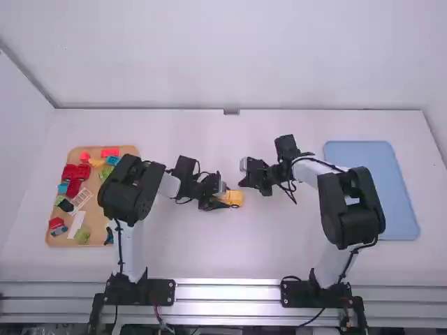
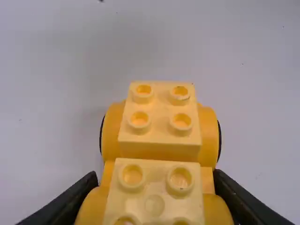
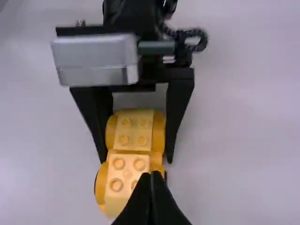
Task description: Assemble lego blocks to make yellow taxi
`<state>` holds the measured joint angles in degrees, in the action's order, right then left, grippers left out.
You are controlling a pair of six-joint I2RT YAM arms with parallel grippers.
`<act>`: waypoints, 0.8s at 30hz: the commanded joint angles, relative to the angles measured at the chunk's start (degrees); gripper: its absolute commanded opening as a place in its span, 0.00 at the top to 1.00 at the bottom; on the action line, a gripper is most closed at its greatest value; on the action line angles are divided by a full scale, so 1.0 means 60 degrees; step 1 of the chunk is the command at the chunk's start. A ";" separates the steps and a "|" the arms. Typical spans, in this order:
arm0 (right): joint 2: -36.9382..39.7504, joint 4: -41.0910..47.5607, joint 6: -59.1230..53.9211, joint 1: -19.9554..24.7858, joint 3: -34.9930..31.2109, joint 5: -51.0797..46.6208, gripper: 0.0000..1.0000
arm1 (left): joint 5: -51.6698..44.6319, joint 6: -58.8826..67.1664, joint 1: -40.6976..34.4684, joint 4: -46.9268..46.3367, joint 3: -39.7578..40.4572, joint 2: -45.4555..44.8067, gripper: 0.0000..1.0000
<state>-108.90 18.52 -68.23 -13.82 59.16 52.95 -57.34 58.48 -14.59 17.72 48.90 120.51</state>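
Filling left pincer (image 1: 223,198): yellow car (image 2: 159,150)

No legible lettering, numerals, labels or signs on any block, arm, tray or worktop (image 1: 209,258) surface.

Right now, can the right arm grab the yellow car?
Probably yes: the right gripper is close to the yellow car, with nothing between them. It would need to open its shut fingers first, and mind the left gripper, whose fingers sit at the car's sides.
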 commanded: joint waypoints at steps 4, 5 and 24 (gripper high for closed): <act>0.0113 -0.0470 0.0510 -0.0007 -0.0601 -0.0721 1.00 | 0.0255 -0.0098 -0.0127 -0.0124 -0.0098 0.0047 0.68; 0.0109 -0.0754 0.0882 -0.0007 -0.0750 -0.0856 1.00 | 0.0255 -0.0095 -0.0124 -0.0124 -0.0098 0.0047 0.69; 0.0095 -0.1129 0.0980 -0.0838 -0.0943 -0.1617 1.00 | 0.0251 -0.0102 -0.0124 -0.0131 -0.0098 0.0047 0.70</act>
<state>-108.90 11.53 -62.94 -18.74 53.93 44.53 -57.30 58.50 -14.59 17.80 48.90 120.53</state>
